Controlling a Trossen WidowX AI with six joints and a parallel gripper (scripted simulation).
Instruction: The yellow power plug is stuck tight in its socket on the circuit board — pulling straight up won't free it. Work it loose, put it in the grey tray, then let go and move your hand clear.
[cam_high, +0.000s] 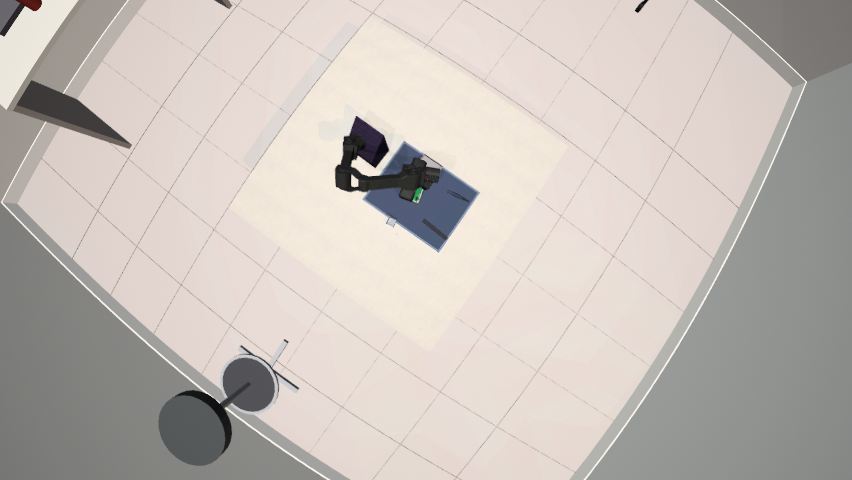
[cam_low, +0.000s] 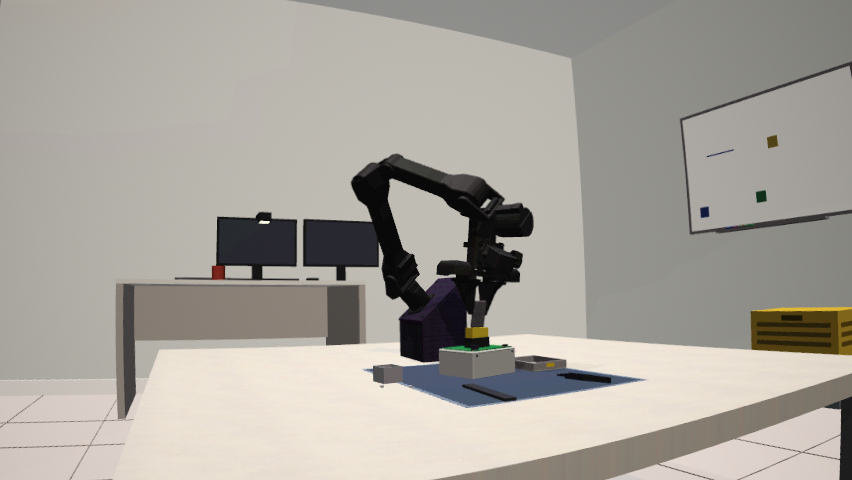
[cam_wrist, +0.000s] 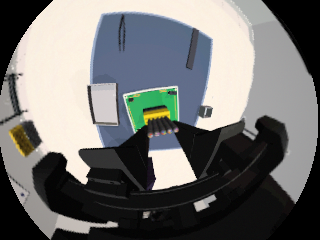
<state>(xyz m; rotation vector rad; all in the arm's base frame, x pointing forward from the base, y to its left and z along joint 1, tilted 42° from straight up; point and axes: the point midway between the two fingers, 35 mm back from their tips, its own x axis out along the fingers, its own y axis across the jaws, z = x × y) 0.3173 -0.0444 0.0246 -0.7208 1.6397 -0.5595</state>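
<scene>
Gripper: the gripper (cam_low: 478, 319) (cam_wrist: 160, 126) points down, its 2 fingers clamped on the yellow power plug.
Yellow power plug: the yellow power plug (cam_low: 476, 332) (cam_wrist: 156, 114) is at the black socket (cam_low: 475, 342) on the circuit board; whether it is fully seated cannot be told. A row of wires (cam_wrist: 163, 127) runs from it.
Circuit board: the green circuit board (cam_high: 417, 194) (cam_low: 457, 347) (cam_wrist: 139, 103) lies on top of a pale box (cam_low: 475, 363).
Arm: the black arm (cam_high: 381, 181) (cam_low: 430, 173) arches from a dark purple housing (cam_high: 367, 141) (cam_low: 423, 339) to a spot above the board.
Grey tray: the grey tray (cam_low: 540, 366) (cam_wrist: 118, 105) sits near the pale box, apart from it, with a yellow mark on its side; the plug is outside it.
Mat: the blue mat (cam_high: 411, 217) (cam_low: 429, 387) (cam_wrist: 150, 50) lies on the counter (cam_high: 333, 250) (cam_low: 268, 417) (cam_wrist: 60, 65) and carries the box and tray.
Dark bar: 1 dark flat bar (cam_high: 434, 229) (cam_low: 488, 391) (cam_wrist: 192, 49) rests on the mat.
Tweezers: 1 pair of black tweezers (cam_high: 457, 195) (cam_low: 587, 377) (cam_wrist: 122, 33) lies on the mat, well apart from the bar.
Small cube: 1 small grey open-topped cube (cam_high: 391, 221) (cam_low: 387, 373) (cam_wrist: 205, 111) stands at the mat's edge.
</scene>
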